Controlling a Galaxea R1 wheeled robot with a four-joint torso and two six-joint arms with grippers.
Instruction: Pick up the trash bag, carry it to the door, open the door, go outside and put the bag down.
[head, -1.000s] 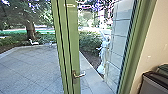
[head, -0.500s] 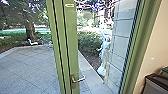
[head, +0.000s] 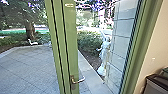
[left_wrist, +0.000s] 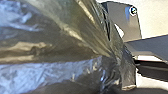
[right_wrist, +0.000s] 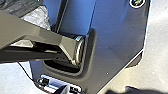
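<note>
The green-framed door (head: 70, 50) stands upright ahead in the head view, its metal handle (head: 78, 80) low on the stile. The dark, shiny trash bag (left_wrist: 50, 47) hangs large in the left wrist view, its film drawn together into tight folds at my left gripper (left_wrist: 125, 71), which is shut on it. Crinkled grey film of the bag (right_wrist: 40, 17) also shows in the right wrist view, behind the jointed bar. How my right gripper stands cannot be made out.
Beyond the glass lies the paved yard (head: 27, 66), edged by a low kerb, with shrubs, a tree and a white statue (head: 103, 55). A green door frame (head: 142, 45) and pale wall border the right side, with a dark bin (head: 157, 83) at the lower right.
The head camera's view has shifted: the door stile and handle sit slightly further left, the right frame and bin further right. Over the last half second little differs.
</note>
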